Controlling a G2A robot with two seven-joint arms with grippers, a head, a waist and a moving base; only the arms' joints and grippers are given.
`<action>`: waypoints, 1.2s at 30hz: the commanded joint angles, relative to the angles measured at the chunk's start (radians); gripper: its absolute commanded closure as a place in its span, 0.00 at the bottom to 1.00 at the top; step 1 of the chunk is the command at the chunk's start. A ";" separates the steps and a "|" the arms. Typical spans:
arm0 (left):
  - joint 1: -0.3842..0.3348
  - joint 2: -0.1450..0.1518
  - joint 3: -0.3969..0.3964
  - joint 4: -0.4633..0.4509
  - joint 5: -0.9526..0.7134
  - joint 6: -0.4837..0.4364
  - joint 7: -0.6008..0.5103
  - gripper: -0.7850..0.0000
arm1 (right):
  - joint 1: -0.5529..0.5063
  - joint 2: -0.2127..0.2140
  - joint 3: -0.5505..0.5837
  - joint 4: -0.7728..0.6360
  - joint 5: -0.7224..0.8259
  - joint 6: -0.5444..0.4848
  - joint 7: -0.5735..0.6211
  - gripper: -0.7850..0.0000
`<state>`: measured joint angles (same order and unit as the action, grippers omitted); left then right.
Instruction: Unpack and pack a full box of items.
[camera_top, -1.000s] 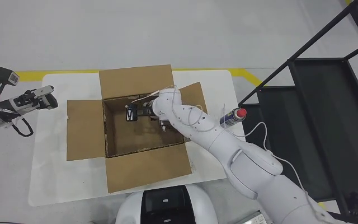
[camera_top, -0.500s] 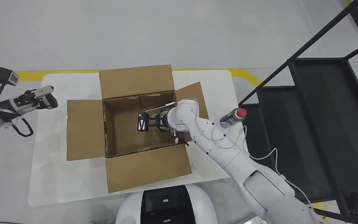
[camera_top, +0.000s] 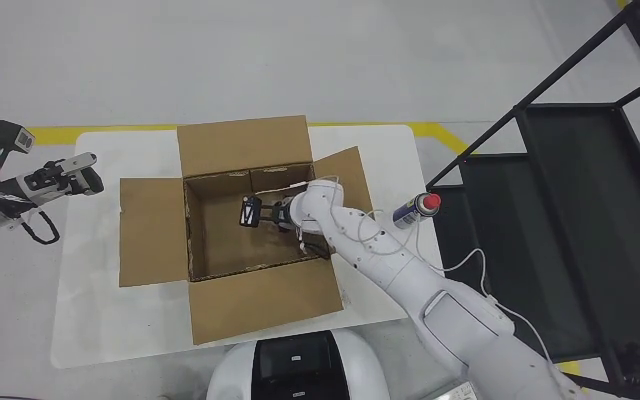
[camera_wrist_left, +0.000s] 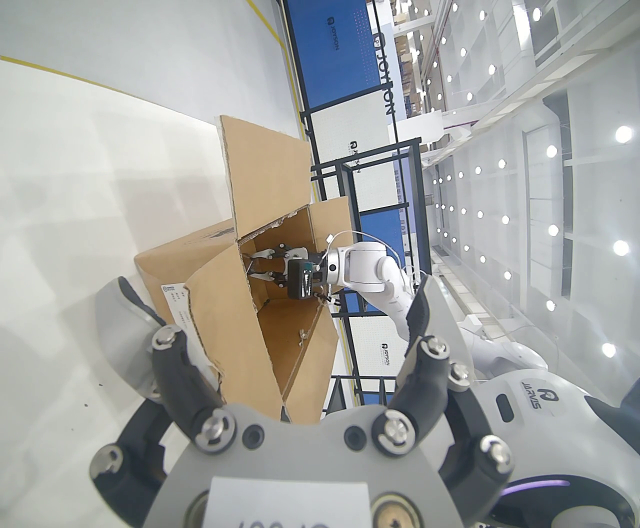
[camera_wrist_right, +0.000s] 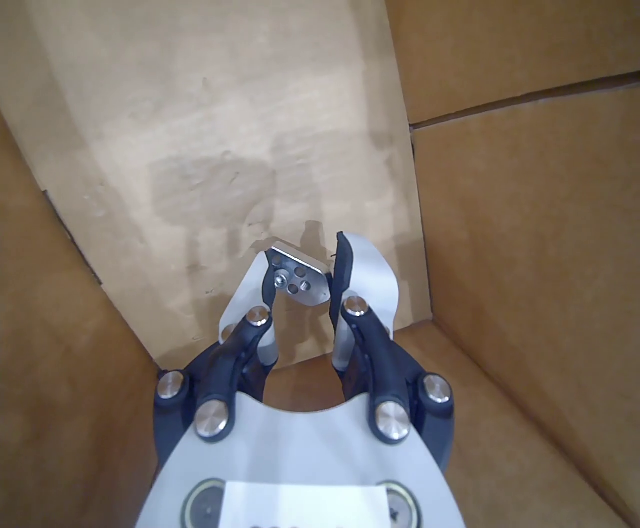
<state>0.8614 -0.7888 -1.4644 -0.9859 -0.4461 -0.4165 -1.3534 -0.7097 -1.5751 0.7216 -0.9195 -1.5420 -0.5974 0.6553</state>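
The bench (camera_top: 100, 310) carries an open box (camera_top: 245, 147) with its flaps folded out. The right end effector (camera_top: 243, 213) sits inside it, narrowly parted and gripping a small metal plate, near the far wall and well apart from the left wall. The left end effector (camera_top: 90, 175), spread wide, hangs at the bench's left edge. A can (camera_top: 416, 209) lies at the right edge.

From above, the right arm (camera_top: 350, 235) covers the right-hand part of the cardboard box's (camera_top: 245, 145) floor. The staircase (camera_top: 560, 200) and the left arm (camera_top: 30, 190) run off opposite edges. From the left wrist, the box's near flap (camera_wrist_left: 235, 325) hides most of its inside, but the right gripper (camera_wrist_left: 251, 264) is plainly visible.
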 joint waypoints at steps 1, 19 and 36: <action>0.000 0.000 0.000 0.000 0.000 0.000 0.000 0.00 | 0.008 -0.003 -0.003 0.014 0.001 -0.002 0.002 0.79; 0.000 0.000 0.000 0.000 0.000 0.000 0.000 0.00 | -0.048 0.037 0.070 -0.170 -0.023 -0.069 0.079 0.00; 0.000 0.000 0.000 0.000 0.000 0.000 0.000 0.00 | -0.069 0.058 0.114 -0.215 0.019 -0.119 0.126 0.00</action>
<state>0.8614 -0.7888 -1.4644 -0.9859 -0.4461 -0.4165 -1.3534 -0.7874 -1.5149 0.8408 -1.1496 -1.5210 -0.7175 0.7818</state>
